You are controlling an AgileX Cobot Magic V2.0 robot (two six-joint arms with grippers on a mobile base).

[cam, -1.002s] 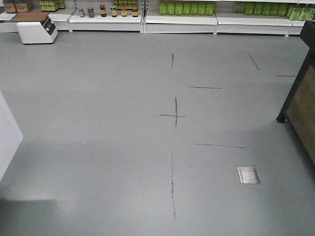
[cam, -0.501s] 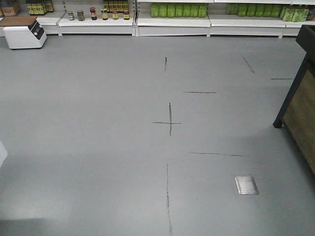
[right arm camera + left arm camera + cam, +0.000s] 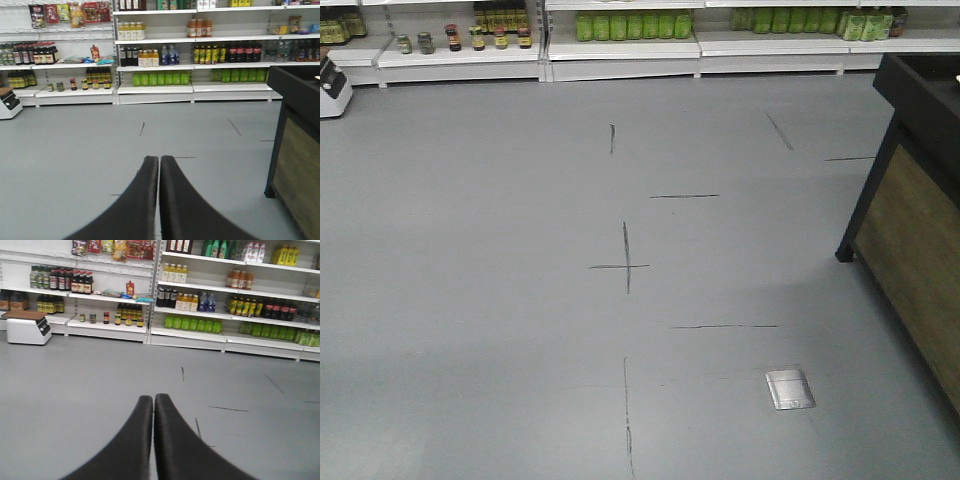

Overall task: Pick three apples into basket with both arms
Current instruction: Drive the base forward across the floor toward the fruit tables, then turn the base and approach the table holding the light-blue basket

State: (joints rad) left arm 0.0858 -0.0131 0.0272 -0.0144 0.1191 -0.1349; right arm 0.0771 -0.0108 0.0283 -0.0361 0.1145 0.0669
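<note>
Left fingers [image 3: 132, 440] and right fingers [image 3: 137, 200] both pressed together, empty, over grey floor [image 3: 500, 200]; stocked shelves [image 3: 155, 75] ahead, wood-panelled stand [image 3: 915, 240] right, floor plate [image 3: 789, 388] near it.

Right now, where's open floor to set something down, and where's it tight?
Open: grey floor between the back shelves and the near edge, all around the cross mark. A metal floor plate lies low right. Tight: right side, where the wood-panelled stand juts in; far left corner holds a white machine.
</note>
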